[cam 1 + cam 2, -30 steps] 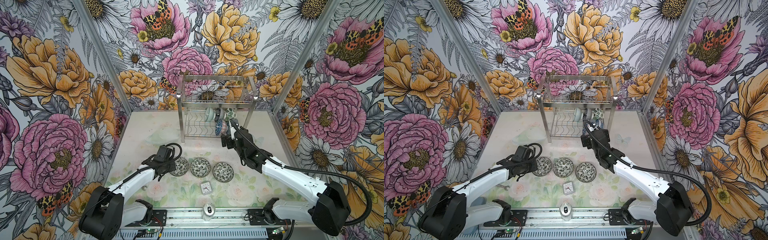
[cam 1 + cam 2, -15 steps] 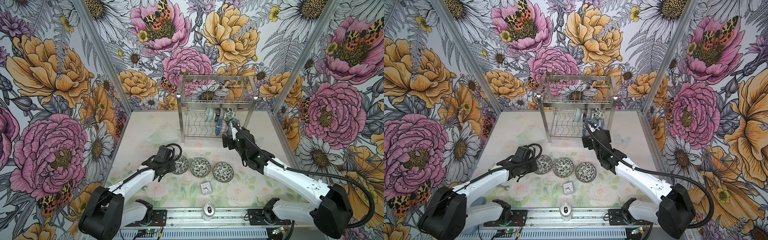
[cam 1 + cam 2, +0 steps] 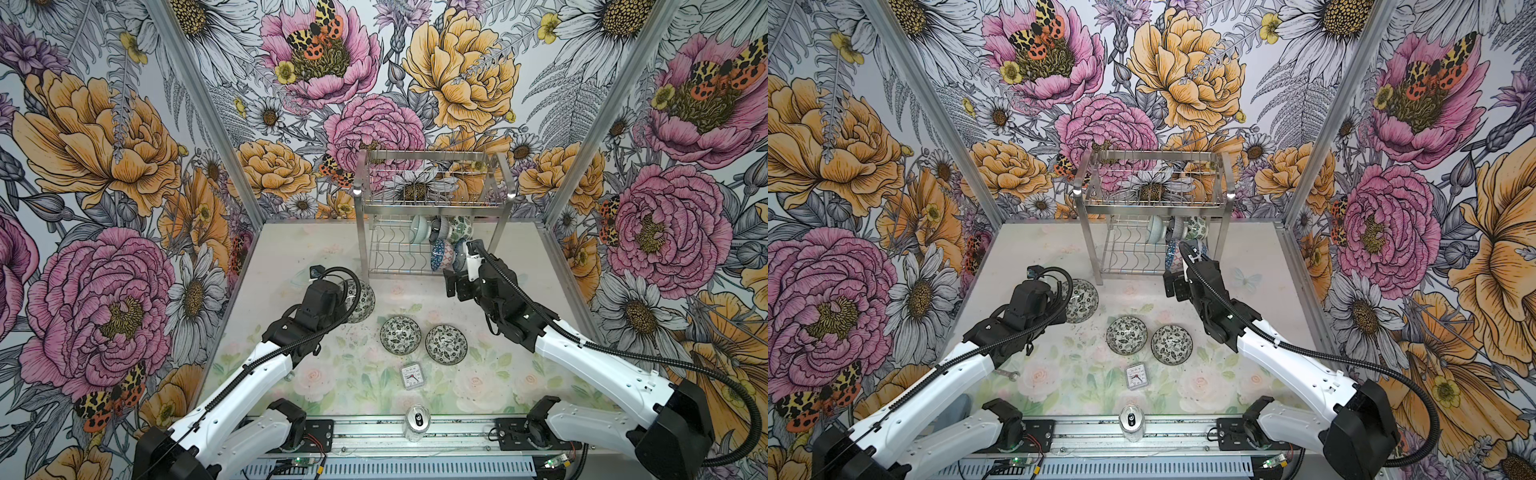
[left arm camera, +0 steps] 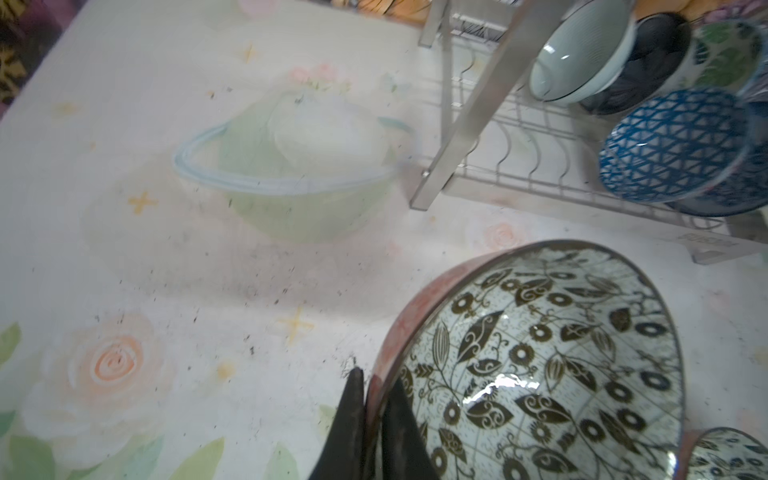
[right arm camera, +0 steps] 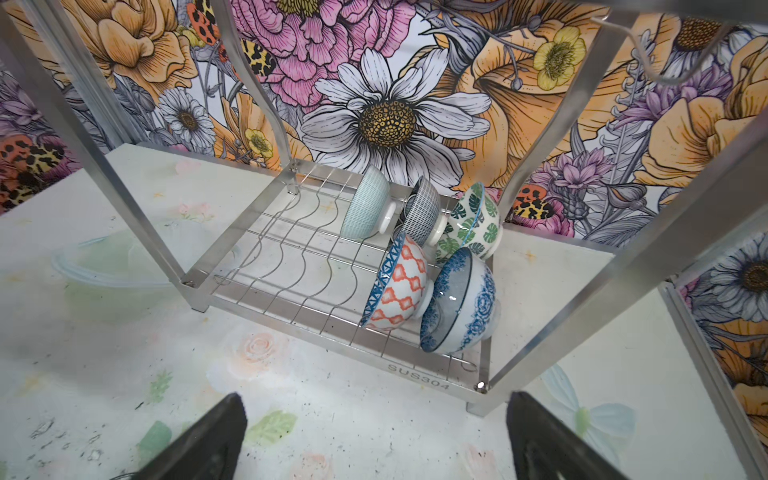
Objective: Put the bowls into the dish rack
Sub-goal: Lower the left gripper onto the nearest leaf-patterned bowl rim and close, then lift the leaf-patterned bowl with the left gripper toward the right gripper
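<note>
While the left gripper (image 4: 371, 384) clamps a frame-cropped leaf bowl (image 4: 540, 353), the right gripper (image 5: 374, 401) stands wide apart.

Dish rack (image 3: 1154, 210) at the back. Racked bowls (image 3: 1196, 227) stand on edge in its lower tier, right side. Leaf-pattern bowl (image 3: 1082, 300) is tilted at the tip of the left arm (image 3: 1025, 309), just in front of the rack's left front leg; fingers hidden. Two matching bowls (image 3: 1126, 335) lie flat, side by side, further in front. Right gripper (image 3: 1175, 286) sits just in front of the rack's right half. Clock (image 3: 1137, 376), can (image 3: 1131, 422) and wrench (image 3: 1008, 374) are well in front.
</note>
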